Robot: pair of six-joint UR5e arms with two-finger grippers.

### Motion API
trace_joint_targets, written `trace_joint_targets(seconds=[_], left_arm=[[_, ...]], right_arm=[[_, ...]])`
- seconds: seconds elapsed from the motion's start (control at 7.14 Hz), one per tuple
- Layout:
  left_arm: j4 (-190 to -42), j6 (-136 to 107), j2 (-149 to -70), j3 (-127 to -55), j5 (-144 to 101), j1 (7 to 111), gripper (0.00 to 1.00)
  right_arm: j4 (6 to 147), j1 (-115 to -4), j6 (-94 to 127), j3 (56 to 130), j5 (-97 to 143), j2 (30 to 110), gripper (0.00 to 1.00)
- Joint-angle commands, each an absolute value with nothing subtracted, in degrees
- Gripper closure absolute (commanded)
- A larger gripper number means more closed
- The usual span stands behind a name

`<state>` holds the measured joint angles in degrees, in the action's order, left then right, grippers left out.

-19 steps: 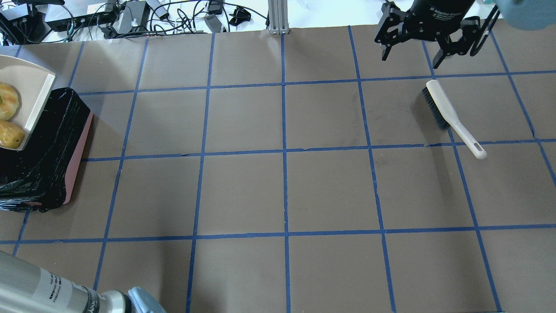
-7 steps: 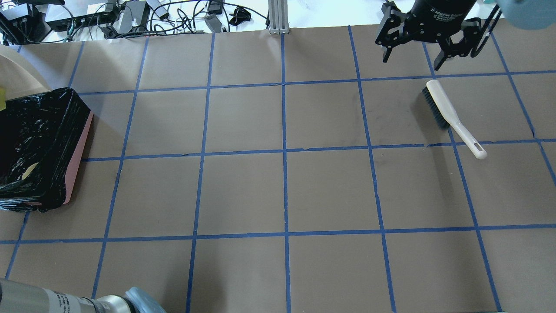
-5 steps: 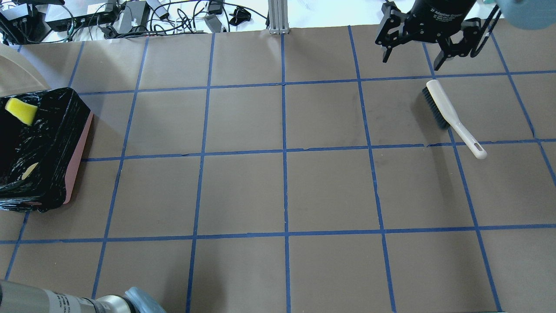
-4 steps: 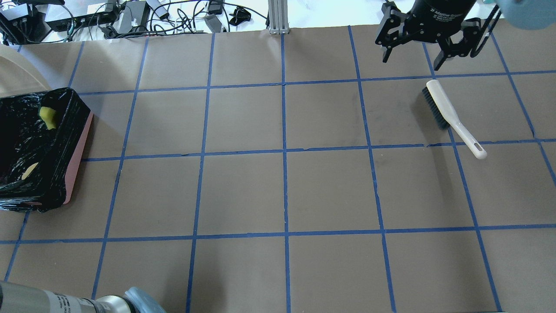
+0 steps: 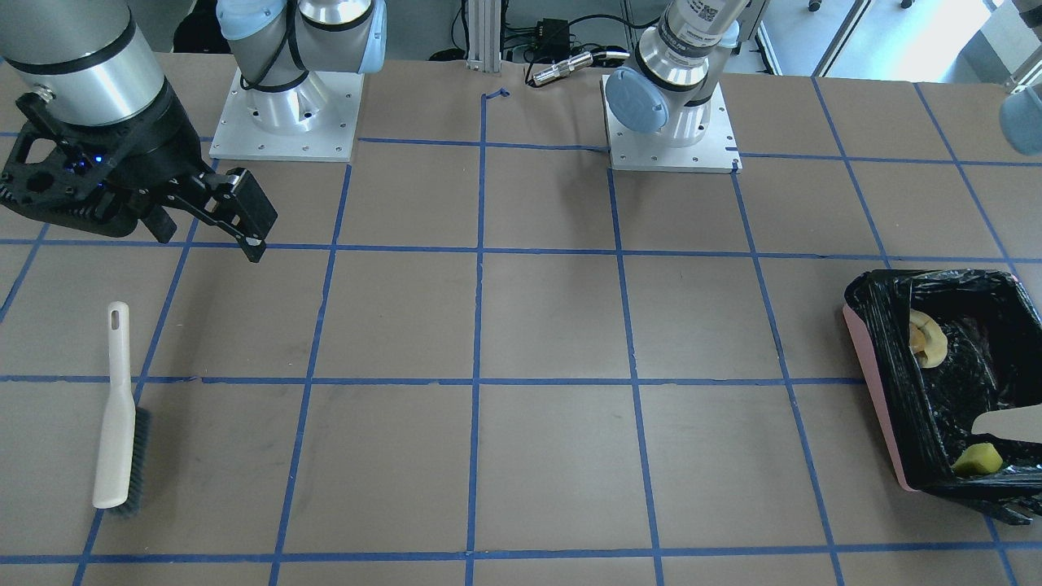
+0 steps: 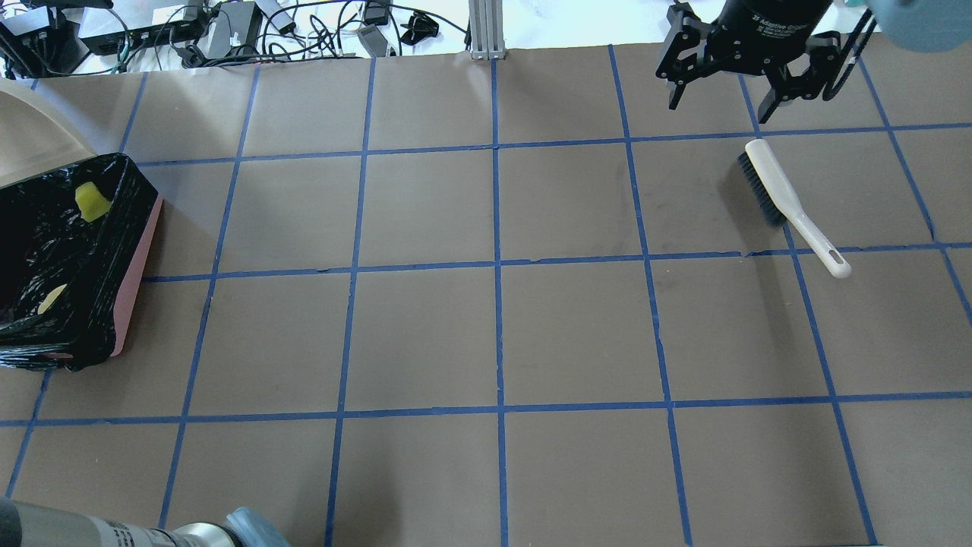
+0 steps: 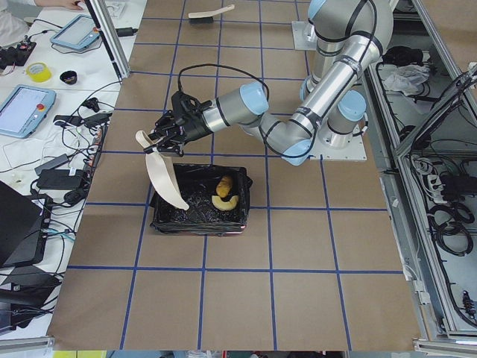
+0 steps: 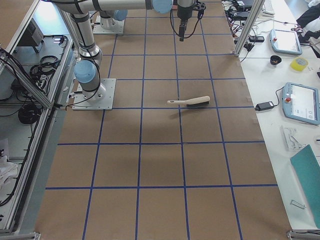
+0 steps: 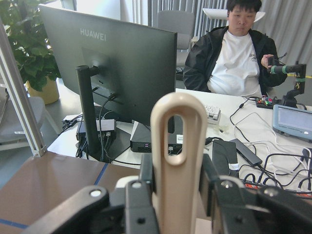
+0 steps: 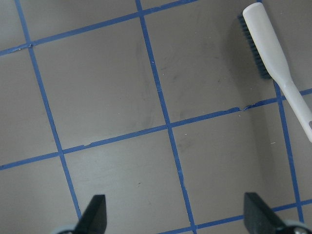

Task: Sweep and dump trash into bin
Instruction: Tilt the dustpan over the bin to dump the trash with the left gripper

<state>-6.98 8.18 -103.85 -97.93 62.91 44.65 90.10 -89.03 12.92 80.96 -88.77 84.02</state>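
Note:
The bin [image 6: 137, 258], pink-sided with a black liner, stands at the table's left end; it also shows in the front view [image 5: 875, 399] and the left view [image 7: 197, 216]. Inside lie the yellow sponge [image 6: 93, 203] [image 5: 977, 461], the tan croissant piece [image 5: 928, 340] [image 7: 226, 202] and the golden potato lump [image 7: 224, 182]. My left gripper [image 9: 178, 195] is shut on the handle of the beige dustpan [image 7: 165, 175], which hangs steeply tilted over the bin's far end. My right gripper [image 6: 717, 102] is open and empty, hovering just beyond the hand brush [image 6: 782, 201].
The brush lies flat on the table at the right [image 5: 118, 415] [image 10: 273, 58]. Cables and power bricks [image 6: 190, 30] lie past the table's far edge. An aluminium post [image 6: 484, 30] stands at the far middle. A person sits beyond the far edge.
The dustpan tipped up over the bin. The potato lump and croissant piece slid off it into the bin, then the sponge dropped in too. The right arm and the brush stayed still.

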Motion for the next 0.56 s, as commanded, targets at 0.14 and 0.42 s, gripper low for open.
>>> trace_joint_targets(seconds=[0.14, 0.42], left_arm=[[-26.1, -11.6, -104.7, -90.4, 85.4, 57.9, 1.0], [-32.9, -34.4, -105.4, -90.8, 90.8, 63.4, 1.0]], right_arm=[[90.1, -89.0, 12.9, 80.9, -88.8, 84.0, 0.0], [89.3, -89.0, 12.8, 81.0, -88.9, 84.0, 0.0]])
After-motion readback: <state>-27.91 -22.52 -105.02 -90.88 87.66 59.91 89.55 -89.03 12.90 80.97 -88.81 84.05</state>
